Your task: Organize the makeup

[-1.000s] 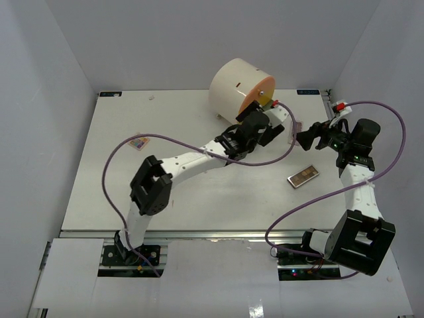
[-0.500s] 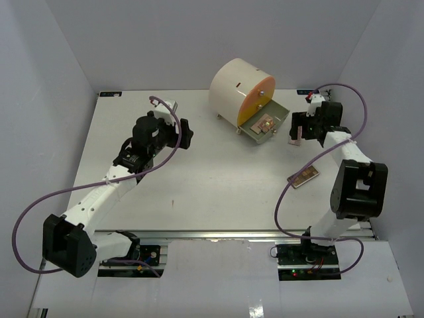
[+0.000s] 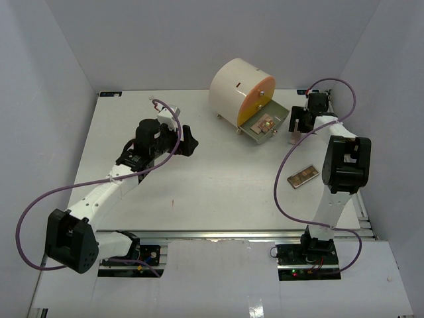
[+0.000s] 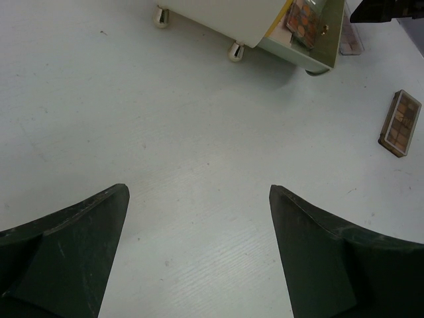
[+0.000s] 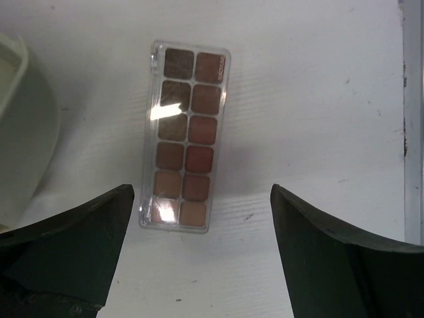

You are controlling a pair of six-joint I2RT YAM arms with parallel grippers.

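Note:
The makeup in view is three flat palettes. A clear one with brown and pink pans [image 5: 184,136] lies flat on the table just ahead of my open right gripper [image 5: 202,189], slightly left of its centre and untouched; from above this palette [image 3: 293,137] shows beside the open drawer. A second palette [image 3: 266,123] lies inside the drawer [image 3: 281,114]. The third palette [image 3: 303,176] rests on the table at mid right. My left gripper [image 3: 187,139] hovers open over bare table at mid left, nothing between its fingers [image 4: 79,232].
The cream round drawer box [image 3: 235,89] with an orange front stands at the back, its lower drawer pulled out toward the right. The drawer's rim [image 5: 20,132] sits just left of the right gripper. The table's right edge [image 5: 411,132] runs close by.
A second ago the left arm reached to the drawer box; it has since pulled back to mid left. The right gripper has lowered at the back, over the clear palette beside the open drawer.

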